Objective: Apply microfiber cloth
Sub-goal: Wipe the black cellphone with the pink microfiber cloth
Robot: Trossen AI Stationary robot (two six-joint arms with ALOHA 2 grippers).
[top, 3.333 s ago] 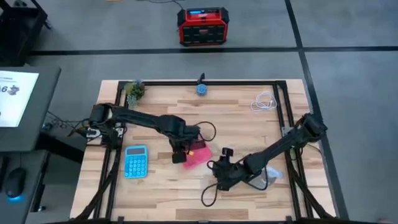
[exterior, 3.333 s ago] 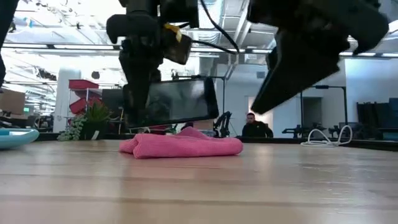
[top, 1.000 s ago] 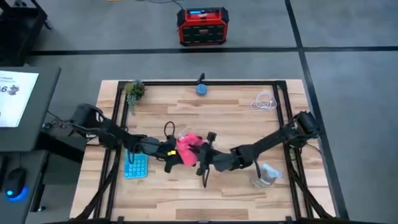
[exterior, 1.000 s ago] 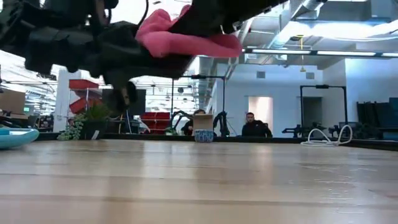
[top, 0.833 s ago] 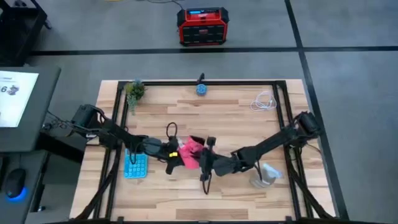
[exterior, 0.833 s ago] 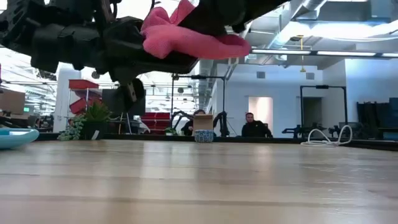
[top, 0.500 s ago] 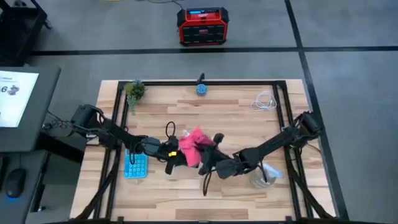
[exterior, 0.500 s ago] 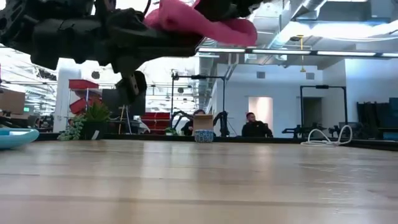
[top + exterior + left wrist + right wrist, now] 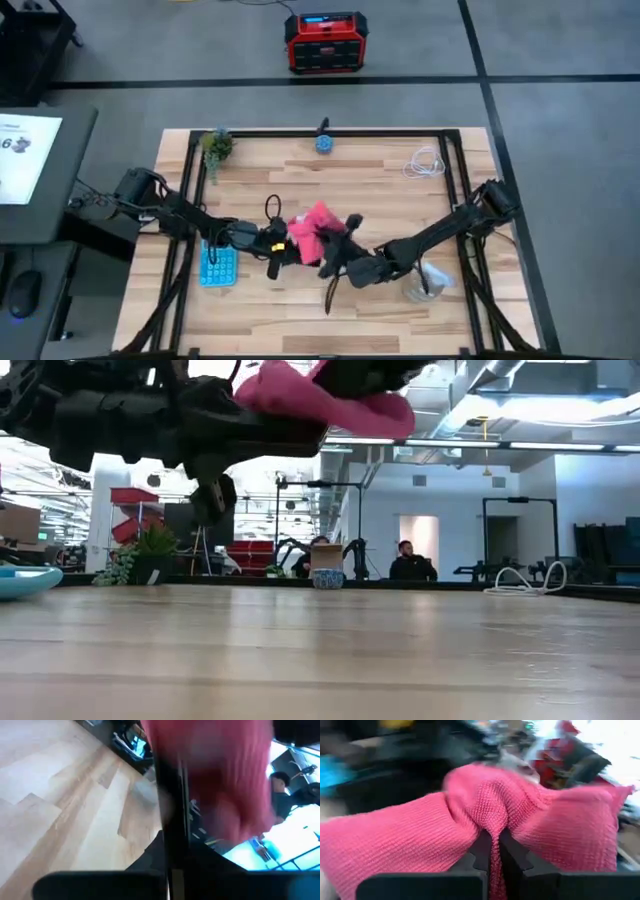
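The pink-red microfiber cloth point(image 9: 317, 230) is bunched up in the air over the middle of the table, draped against a black phone point(image 9: 172, 810). In the left wrist view the phone shows edge-on as a dark bar, with the cloth point(image 9: 215, 780) on one face. My left gripper point(image 9: 272, 248) comes from the table's left and is shut on the phone. My right gripper point(image 9: 335, 250) comes from the right and is shut on the cloth point(image 9: 485, 815). In the low view both things point(image 9: 320, 395) hang well above the tabletop. My left gripper holds the phone by its near end point(image 9: 171, 862), and the phone stands out ahead of the fingers, lifted clear of the table. The fingertips themselves are hidden by the phone's edge. My right gripper pinches a raised fold of the cloth point(image 9: 492, 827) between its two fingers point(image 9: 481, 851). The cloth bulges out on both sides of the fingers, slack, lying against the phone and clear of the table.
A light-blue calculator point(image 9: 217, 265) lies under my left arm near the table's left edge. A small plant point(image 9: 214, 145), a blue object point(image 9: 325, 143) and a white cable point(image 9: 425, 162) sit along the far edge. A clear bag point(image 9: 425, 282) lies at the right.
My right gripper has drawn the cloth a short way toward the table's right and far side across the phone, and slightly up. The cloth has stayed bunched and off the table. My left gripper has kept the phone nearly in place.
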